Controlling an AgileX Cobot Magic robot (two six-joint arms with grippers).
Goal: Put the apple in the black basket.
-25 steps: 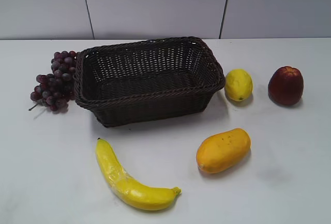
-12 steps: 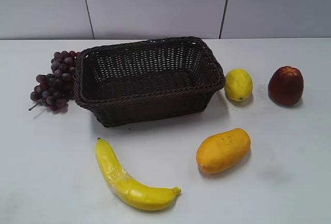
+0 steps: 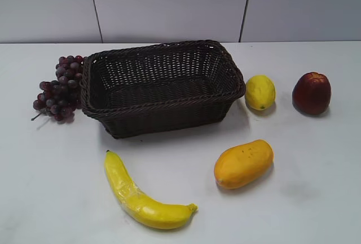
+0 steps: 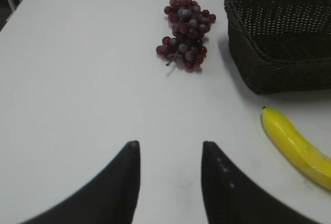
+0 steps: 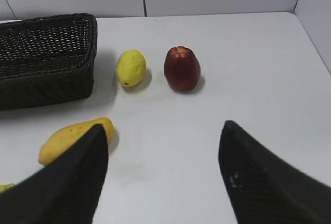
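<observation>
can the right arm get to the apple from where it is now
Probably yes. In the right wrist view the right pincer is open, and the apple stands ahead of it across bare table. The lemon sits beside the apple with a gap, not in front.

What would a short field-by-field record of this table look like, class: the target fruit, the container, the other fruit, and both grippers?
target: dark red round apple, on the table at far right, untouched
container: large dark woven wicker basket, nothing visible inside
beside target: yellow lemon, between apple and basket
front: orange mango; yellow banana
left of basket: purple grape bunch
left gripper: open, holding nothing
right gripper: open wide, holding nothing, apple ahead of it
task status: not yet begun
</observation>
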